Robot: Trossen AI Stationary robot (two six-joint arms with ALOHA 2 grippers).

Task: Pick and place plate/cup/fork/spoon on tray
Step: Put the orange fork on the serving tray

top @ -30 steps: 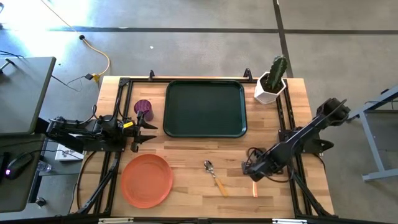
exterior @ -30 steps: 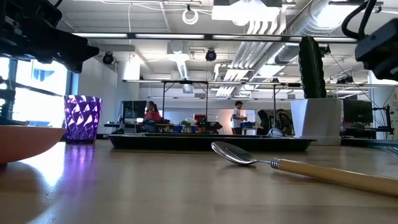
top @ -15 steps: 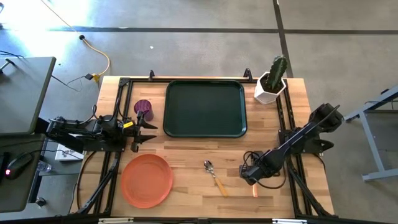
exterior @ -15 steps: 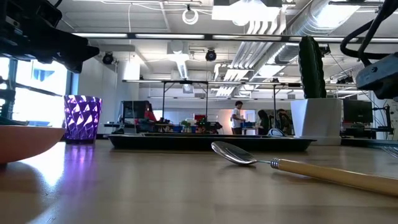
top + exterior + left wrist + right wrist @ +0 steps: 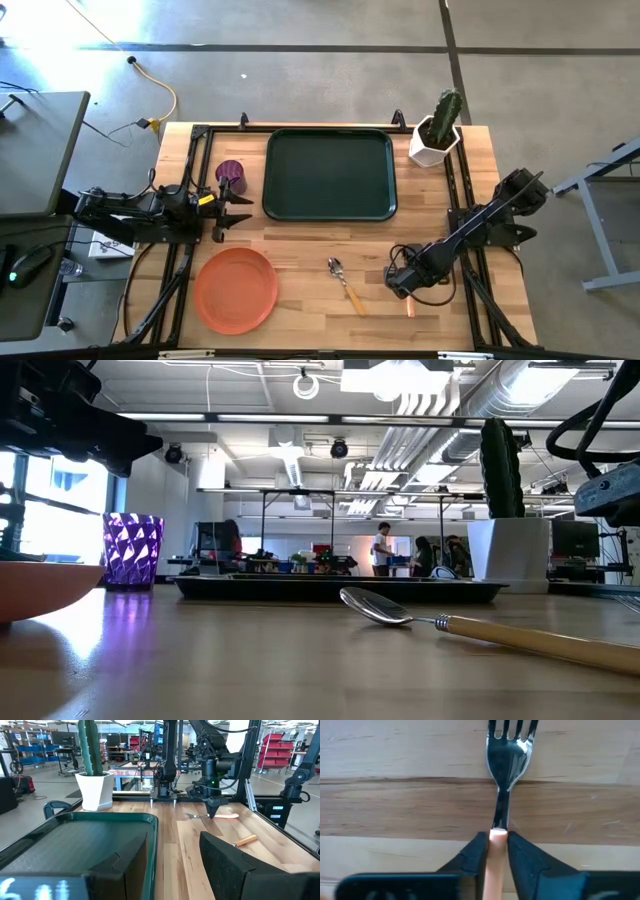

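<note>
Fork [image 5: 506,760]: silver tines, slim orange handle, laid flat on wooden table [image 5: 300,245], near front right, beside spoon [image 5: 345,284]. Handle seen clamped between fingers of right gripper [image 5: 495,851], lowered over it. Left gripper [image 5: 240,207] held spread near cup [image 5: 230,175], beside tray [image 5: 330,173].

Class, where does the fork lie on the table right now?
In the high view, the fork lies on the table's front right, right of the spoon, its handle between the right gripper fingers.
</note>
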